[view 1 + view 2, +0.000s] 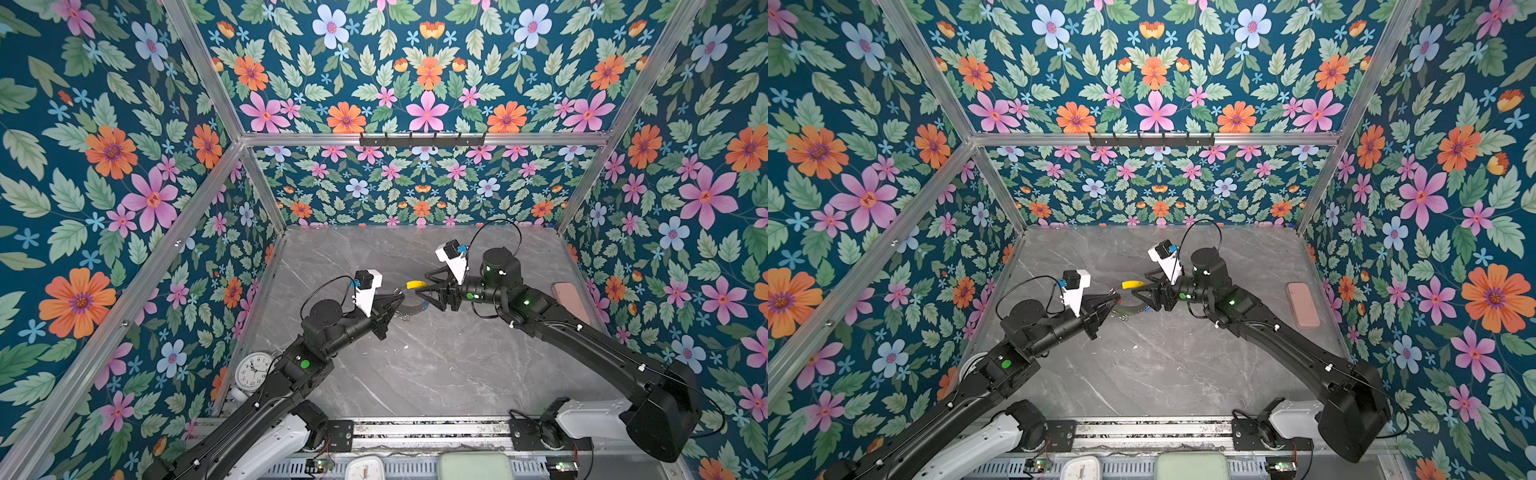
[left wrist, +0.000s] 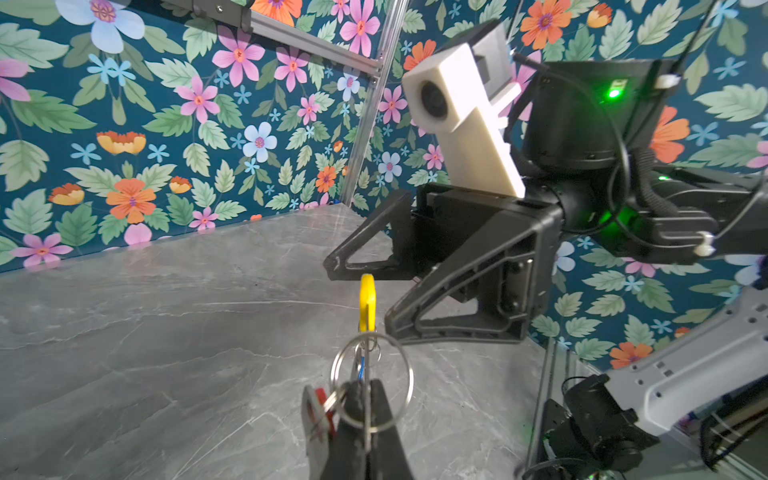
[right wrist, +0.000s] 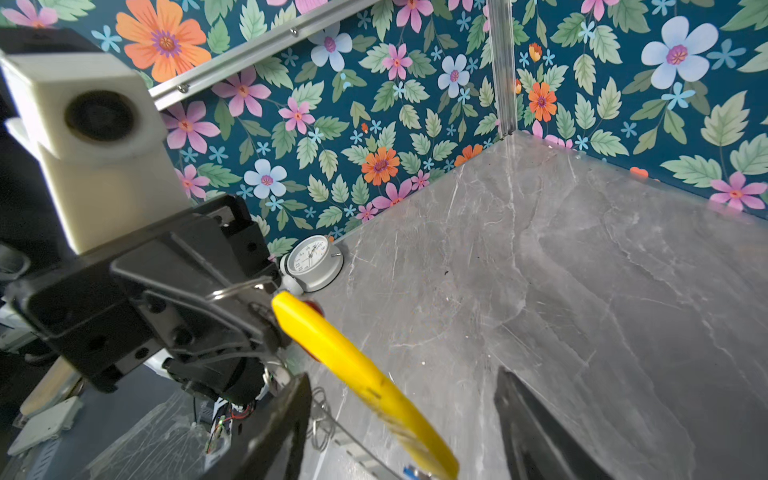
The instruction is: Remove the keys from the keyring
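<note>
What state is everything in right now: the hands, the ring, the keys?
Left hand: shut, pinching the keyring.
Right hand: open, fingers either side of the yellow section.
Keyring: held up off the table.
Red-tagged key: hanging on the keyring, not removed.
Clock: standing in the table's corner.

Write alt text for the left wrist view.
The left gripper pinches a keyring edge-on above a grey table, a red-tagged key hanging beside it. The right gripper faces it, open, jaws either side of the ring's yellow section.

Top views overhead, near-identical, wrist views well above table (image 2: pixel 166 311), facing each other
</note>
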Controlling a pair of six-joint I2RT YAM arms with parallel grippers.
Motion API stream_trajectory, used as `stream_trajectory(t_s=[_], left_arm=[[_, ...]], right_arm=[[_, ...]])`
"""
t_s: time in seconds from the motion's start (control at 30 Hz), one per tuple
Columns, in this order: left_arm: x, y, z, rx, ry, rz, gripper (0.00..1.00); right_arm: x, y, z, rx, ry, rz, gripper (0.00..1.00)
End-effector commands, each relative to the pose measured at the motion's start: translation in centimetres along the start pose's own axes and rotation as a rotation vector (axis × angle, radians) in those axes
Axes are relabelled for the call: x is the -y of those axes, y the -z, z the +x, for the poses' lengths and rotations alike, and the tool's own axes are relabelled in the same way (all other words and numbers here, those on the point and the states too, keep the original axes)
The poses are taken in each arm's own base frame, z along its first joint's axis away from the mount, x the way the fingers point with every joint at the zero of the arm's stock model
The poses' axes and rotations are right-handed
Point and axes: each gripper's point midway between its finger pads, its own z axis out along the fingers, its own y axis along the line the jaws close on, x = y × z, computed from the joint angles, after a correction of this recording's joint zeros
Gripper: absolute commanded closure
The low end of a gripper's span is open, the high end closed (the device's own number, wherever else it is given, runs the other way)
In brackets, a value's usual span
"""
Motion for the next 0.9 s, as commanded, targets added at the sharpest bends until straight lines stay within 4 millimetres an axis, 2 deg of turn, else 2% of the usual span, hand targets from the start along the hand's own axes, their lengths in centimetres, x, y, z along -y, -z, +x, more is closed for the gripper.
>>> stream_trajectory(t_s=[0.0,0.13,0.23,0.37,0.43,0.5,0.67,0.8,0.87], left_arm=[[1.9,0.2,-1.6,0.073,0.018,0.103,1.00],[2.0,0.3,-1.5,0.066,0.023,0.111,1.00],[0.9,0.3,-1.7,0.068,0.036,0.040,1.00],[1.7,0.5,-1.8,0.074,0.040,0.084,1.00],[1.7,0.4,-1.7,0.073,0.040,0.090,1.00],[1.7,0.4,-1.5,0.069,0.042,0.092,1.00],[1.3,0.3,-1.5,0.070,0.053,0.069,1.00],[0.6,0.3,-1.3,0.074,0.072,0.035,0.87],[0.3,0.3,-1.3,0.075,0.082,0.015,0.81]], right_arm=[[-0.1,-0.1,1.0,-0.048,0.032,-0.012,0.28],[-1.6,-0.1,1.4,-0.077,0.040,-0.108,0.32],[-1.4,0.1,1.1,-0.065,0.035,-0.087,0.32],[-1.5,0.1,0.8,-0.049,0.018,-0.086,0.34],[-1.9,0.1,0.6,-0.044,0.017,-0.109,0.40],[-2.1,0.1,0.5,-0.042,0.018,-0.123,0.52],[-2.7,0.2,0.3,-0.035,0.026,-0.156,0.76],[-3.0,0.3,0.2,-0.041,0.021,-0.170,0.93],[-3.1,0.3,0.3,-0.045,0.018,-0.171,0.97]])
